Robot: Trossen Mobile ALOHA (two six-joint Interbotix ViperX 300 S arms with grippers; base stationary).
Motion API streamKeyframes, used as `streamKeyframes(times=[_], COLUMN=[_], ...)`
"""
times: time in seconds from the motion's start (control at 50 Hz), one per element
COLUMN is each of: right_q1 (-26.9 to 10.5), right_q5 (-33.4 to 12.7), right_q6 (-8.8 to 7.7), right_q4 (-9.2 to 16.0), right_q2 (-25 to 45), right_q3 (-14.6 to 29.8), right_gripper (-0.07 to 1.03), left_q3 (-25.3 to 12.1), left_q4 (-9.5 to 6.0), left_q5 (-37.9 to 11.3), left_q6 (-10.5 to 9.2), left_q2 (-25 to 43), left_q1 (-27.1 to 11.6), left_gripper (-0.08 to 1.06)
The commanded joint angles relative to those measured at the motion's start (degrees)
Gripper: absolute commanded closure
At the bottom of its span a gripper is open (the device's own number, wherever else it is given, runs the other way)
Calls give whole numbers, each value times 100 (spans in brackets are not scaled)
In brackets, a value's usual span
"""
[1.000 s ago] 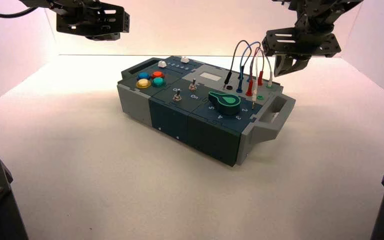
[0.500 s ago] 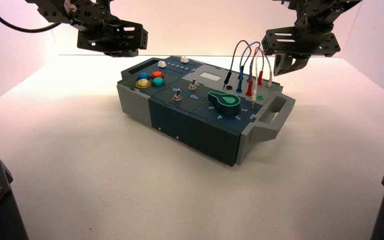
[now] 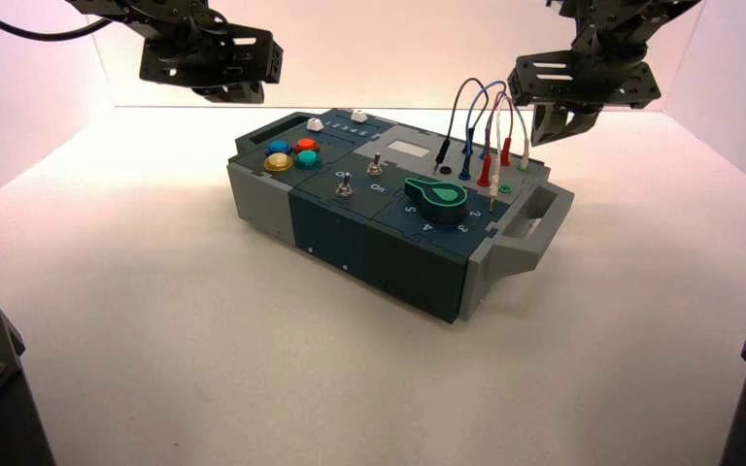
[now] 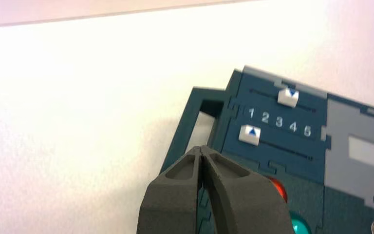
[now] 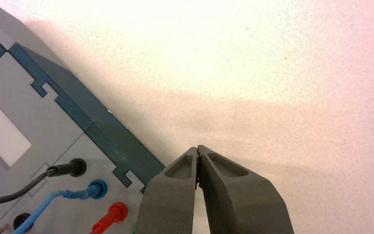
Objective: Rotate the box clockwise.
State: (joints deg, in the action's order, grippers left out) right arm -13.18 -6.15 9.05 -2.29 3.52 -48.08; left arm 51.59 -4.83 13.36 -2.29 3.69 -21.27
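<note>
Slantwise across the table (image 3: 253, 388), the box (image 3: 350, 218) sat with its grey-handled end nearer the camera than its dark-handled one. On the dark-handled end were the coloured buttons (image 3: 292, 155); the plug wires (image 3: 486, 126) looped up near the grey handle (image 3: 536, 228). Above and beyond the dark handle (image 3: 277, 131) hung the left gripper (image 3: 243, 94), its fingertips pressed together, holding nothing. The right gripper (image 3: 556, 126), likewise closed and empty, was just beyond the wired corner. The step in hand seemed to be placing both arms for the turn; next, probably, the left would need lowering against its end before opposed pushes swung the box clockwise.
</note>
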Motion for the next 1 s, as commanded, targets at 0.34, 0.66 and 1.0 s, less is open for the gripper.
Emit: streamKeyframes(times=[0.34,0.66,1.0], right_q1=[9,0,0], right_q5=[35,0,0], right_q6=[-18,-9,-9], right_q4=[9,9,0], right_q2=[-70,-62,-35], right_q3=[132,132,141], right_gripper=[98,98,98], left_q3=[-229,-492,-624], left_q4=[18,18,18], left_q5=[-141,-141,-132], left_q6=[9,9,9], left_q2=[229,659,782], left_q1=[-9,-9,-9], left_gripper=[101,101,101])
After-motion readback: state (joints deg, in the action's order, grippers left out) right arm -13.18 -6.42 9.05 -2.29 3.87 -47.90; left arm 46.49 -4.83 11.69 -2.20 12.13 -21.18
